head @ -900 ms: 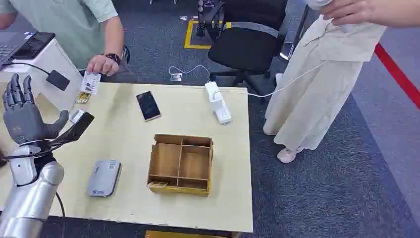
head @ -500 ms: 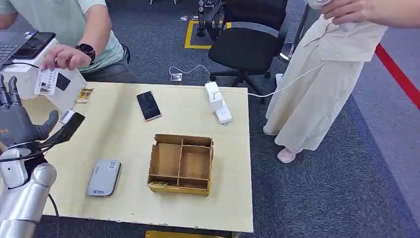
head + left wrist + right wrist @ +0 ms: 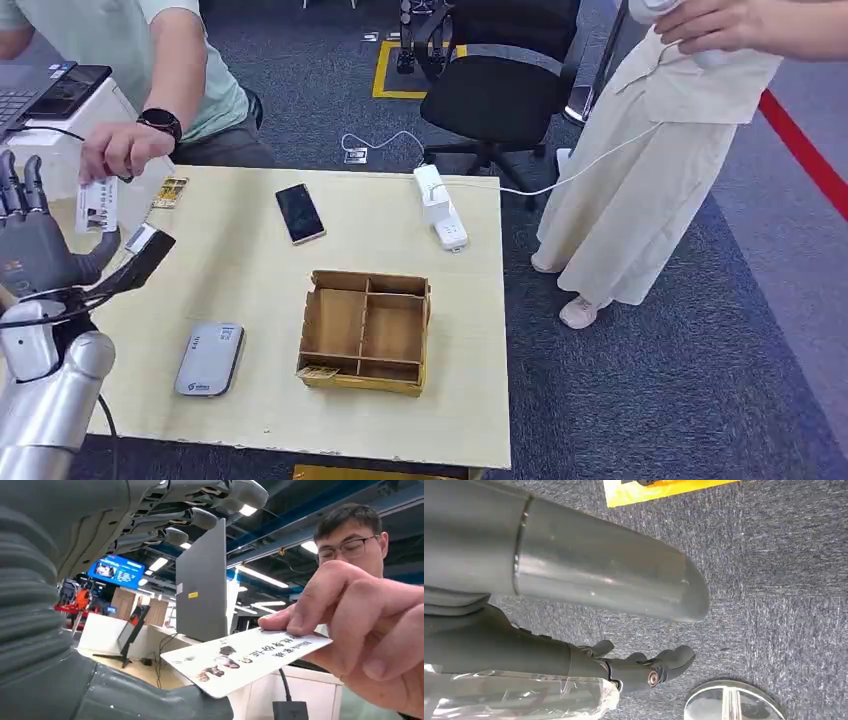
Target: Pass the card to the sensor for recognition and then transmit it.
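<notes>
A: How does the left hand stand?
B: Raised at the table's left edge, fingers upright and apart, thumb out, holding nothing.
A: The card?
B: Pinched in a person's hand, lying against the thumb.
A: The right hand?
B: Hanging over carpet, fingers open and extended, nothing in it.
A: The sensor?
B: Flat on the table beside the wooden box.
</notes>
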{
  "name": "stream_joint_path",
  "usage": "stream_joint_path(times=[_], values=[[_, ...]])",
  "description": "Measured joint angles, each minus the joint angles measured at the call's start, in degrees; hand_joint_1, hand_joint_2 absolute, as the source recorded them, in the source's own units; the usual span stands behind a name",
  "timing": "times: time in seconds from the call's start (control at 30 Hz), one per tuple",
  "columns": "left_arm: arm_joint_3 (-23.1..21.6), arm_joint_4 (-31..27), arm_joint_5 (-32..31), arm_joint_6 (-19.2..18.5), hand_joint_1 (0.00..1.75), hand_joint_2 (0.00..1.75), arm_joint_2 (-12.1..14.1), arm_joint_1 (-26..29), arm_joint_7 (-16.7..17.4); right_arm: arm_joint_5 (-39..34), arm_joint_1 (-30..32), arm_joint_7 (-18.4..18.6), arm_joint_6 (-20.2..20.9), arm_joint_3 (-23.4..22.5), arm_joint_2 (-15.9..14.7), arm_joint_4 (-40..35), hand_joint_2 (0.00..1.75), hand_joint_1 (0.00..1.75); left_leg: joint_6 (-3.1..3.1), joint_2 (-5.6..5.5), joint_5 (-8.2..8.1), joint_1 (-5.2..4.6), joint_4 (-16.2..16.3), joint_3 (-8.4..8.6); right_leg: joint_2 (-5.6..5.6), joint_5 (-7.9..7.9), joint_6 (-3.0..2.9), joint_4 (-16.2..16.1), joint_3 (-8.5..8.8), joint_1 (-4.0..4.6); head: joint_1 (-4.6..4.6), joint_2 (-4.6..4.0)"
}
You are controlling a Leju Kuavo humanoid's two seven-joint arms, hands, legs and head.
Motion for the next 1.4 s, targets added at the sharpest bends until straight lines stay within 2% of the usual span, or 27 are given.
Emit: stream_joint_path(times=[0.07,0.1,0.73,0.93,0.97,1.0,1.4], values=[[0.0,-0.33,-0.33,0.09,0.0,1.75,-0.06,0.45,0.0,0.13,0.0,-0.02,0.02,-0.09,0.0,0.0,0.0,0.0,0.0,0.0,0.0,0.0,0.0,0.0,0.0,0.0,0.0,0.0,-0.01,0.0,0.0,0.0],[0.0,-0.35,-0.61,0.13,0.0,1.75,-0.11,0.48,0.0,0.15,0.0,-0.02,0.02,-0.13,0.0,0.0,1.75,0.0,0.0,-0.01,0.0,0.0,0.0,-0.01,-0.01,0.0,0.0,0.0,0.0,0.0,0.0,0.0],[-0.04,-1.44,-1.24,0.17,0.0,1.75,-0.57,1.41,0.04,0.26,-0.03,-0.02,0.0,-0.37,0.0,-0.02,1.75,0.0,0.0,0.0,0.0,0.0,0.0,0.0,0.0,0.0,0.0,0.0,0.0,0.0,0.0,0.02],[-0.04,-1.94,-1.42,0.28,0.02,1.75,-0.68,1.92,0.98,0.46,-0.01,0.0,0.22,-0.59,0.13,-0.18,1.75,0.0,0.0,0.0,0.0,0.0,0.0,0.0,0.0,0.0,0.0,0.0,0.0,0.0,0.0,0.0],[-0.04,-2.16,-1.44,0.28,1.59,1.75,-0.72,2.0,0.98,0.48,-0.01,0.0,0.22,-0.7,0.18,-0.26,1.75,0.0,0.0,0.0,0.0,0.0,0.0,0.0,0.0,0.0,0.0,0.0,0.0,0.0,0.0,0.0],[-0.04,-2.32,-1.44,0.29,1.75,1.75,-0.79,2.01,0.96,0.52,-0.01,0.0,0.26,-0.77,0.24,-0.33,1.75,0.0,0.0,0.0,0.0,0.0,0.0,0.0,0.0,0.0,0.0,0.0,0.0,0.0,0.0,0.0],[-0.04,-2.82,-1.68,0.46,1.75,1.75,-0.74,2.02,0.7,1.31,0.05,-0.07,0.5,-1.44,0.35,-0.9,1.75,0.0,0.0,0.0,0.0,0.0,0.0,0.0,0.0,0.0,0.0,0.0,0.0,0.0,-0.02,0.0]])
